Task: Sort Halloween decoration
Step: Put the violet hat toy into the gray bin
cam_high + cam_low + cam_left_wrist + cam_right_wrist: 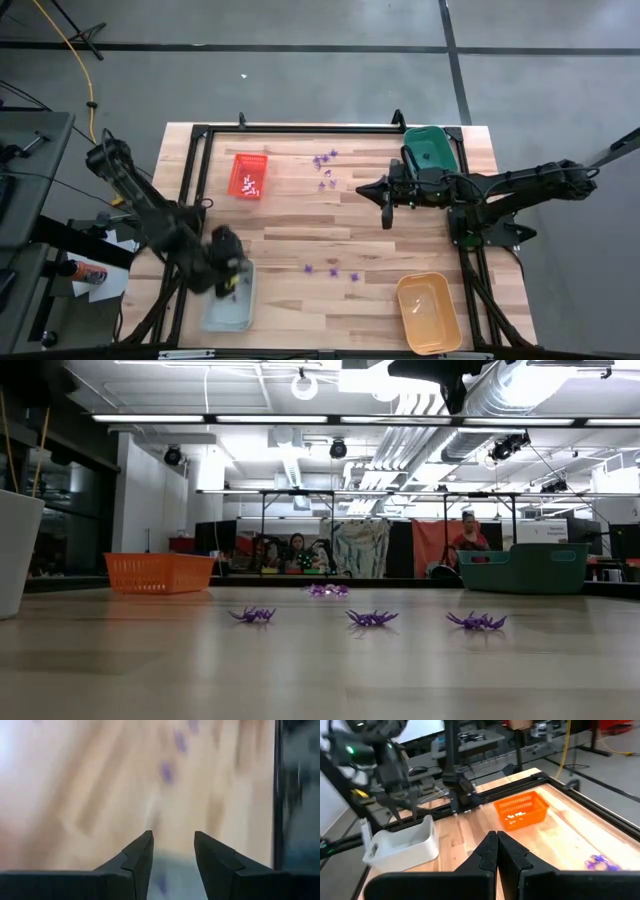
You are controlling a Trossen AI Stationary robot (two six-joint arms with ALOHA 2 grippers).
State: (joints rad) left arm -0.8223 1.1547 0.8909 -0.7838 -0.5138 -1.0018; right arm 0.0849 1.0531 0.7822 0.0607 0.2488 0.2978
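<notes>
Over the pale blue tray [228, 308], at its end farther from the table's near edge, hangs the left gripper [232, 283] — fingers [137, 860] parted with a clear gap, nothing between them; a blurred purple speck visible below that gap in the left wrist view, on pale blue. Well away from that tray, near the green tray [433, 148], waits the right gripper [386, 217], fingers [490, 851] pressed together and empty.

Scattered on the wooden table [300, 230]: purple Halloween decoration pieces. One loose row [332, 270] just beyond the pale blue tray toward the orange tray [428, 312], seen from table height as three spidery shapes [371, 618]. A second cluster [325, 170] far from the pale blue tray, between the red tray [250, 176] and the green one. Inside the red tray, a few whitish pieces [250, 184].

Contents of the pale blue tray hard to make out from above — partly hidden by the left arm. Beyond the table, in the room behind, seated people [297, 552].
</notes>
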